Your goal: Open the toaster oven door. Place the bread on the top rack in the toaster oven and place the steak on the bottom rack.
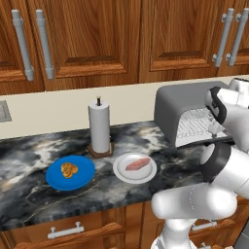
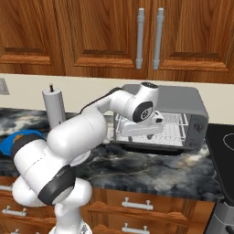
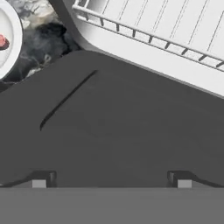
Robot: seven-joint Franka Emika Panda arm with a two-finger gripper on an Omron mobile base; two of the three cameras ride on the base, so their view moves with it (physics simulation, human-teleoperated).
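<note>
The gray toaster oven (image 1: 177, 99) stands at the right of the counter. Its dark door (image 3: 131, 131) is folded only partly down, slot facing up. Two silver wire racks show inside, the top rack (image 2: 176, 119) above the bottom rack (image 2: 169, 135). My gripper (image 3: 111, 181) hovers just over the lowered door, open, with nothing between its fingertips (image 3: 39, 183). The golden-brown bread (image 1: 69, 169) rests on a blue plate (image 1: 85, 181). To its right, the pink-red steak (image 1: 137, 164) lies on a white plate (image 1: 121, 173), whose edge also shows in the hand view (image 3: 13, 48).
A white paper-towel roll (image 1: 99, 126) stands upright behind the two plates. Wooden cabinets (image 1: 97, 39) hang above the counter, with drawers below its front edge. A dark stovetop (image 2: 224, 151) borders the oven on the right.
</note>
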